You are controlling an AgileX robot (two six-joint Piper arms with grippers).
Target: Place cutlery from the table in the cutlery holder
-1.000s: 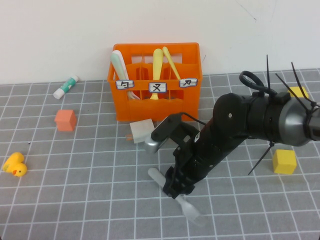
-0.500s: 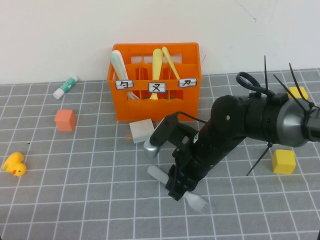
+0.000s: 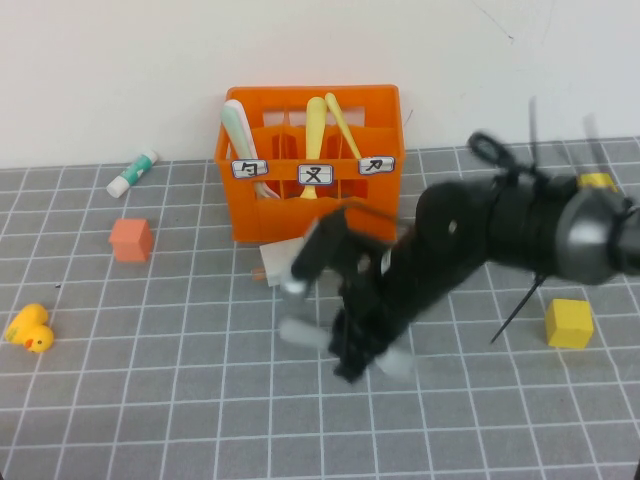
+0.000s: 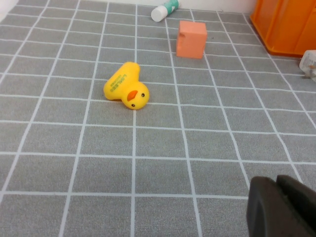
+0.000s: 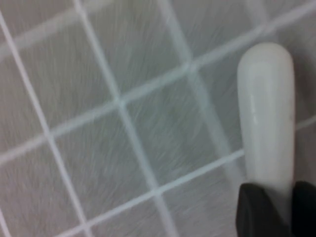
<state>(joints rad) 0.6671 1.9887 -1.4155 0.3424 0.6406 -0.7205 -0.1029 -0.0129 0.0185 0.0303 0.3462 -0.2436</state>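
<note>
Your right gripper (image 3: 352, 362) has its fingers (image 5: 254, 210) clamped on the light grey fork (image 5: 266, 111). In the right wrist view the rounded handle runs straight out from between the two dark pads, so you hold it mid-shaft, not at either end. That leaves a long stretch free on both sides of the fingers, and in the high view a blurred grey end shows on each side of the grip. The fork looks clear of the table (image 3: 150, 400), though the blur makes this hard to judge.

The cutlery holder (image 3: 310, 205) sits beyond your fingers, toward the wall, well apart from the fork. The pale yellow fork (image 3: 314, 135) already stands upright in its middle compartment, just beside the thinner yellow handle (image 3: 343, 125). The mint-green-and-white utensil (image 3: 240, 135) stands in the leftmost slot. So the grey fork looks like the last piece to go.

A white block (image 3: 282, 260) lies between your fingers and the holder's front; go over it, not through it.

With that mid-shaft grip you will likely need to tip the fork upright before lowering it into a slot.

Your left gripper (image 4: 284, 210) is parked above the table on its own side; only a dark corner shows in the left wrist view, so I cannot tell how its fingers stand. The yellow duck (image 4: 126, 92) and orange cube (image 4: 191, 38) lie ahead of it, untouched.
</note>
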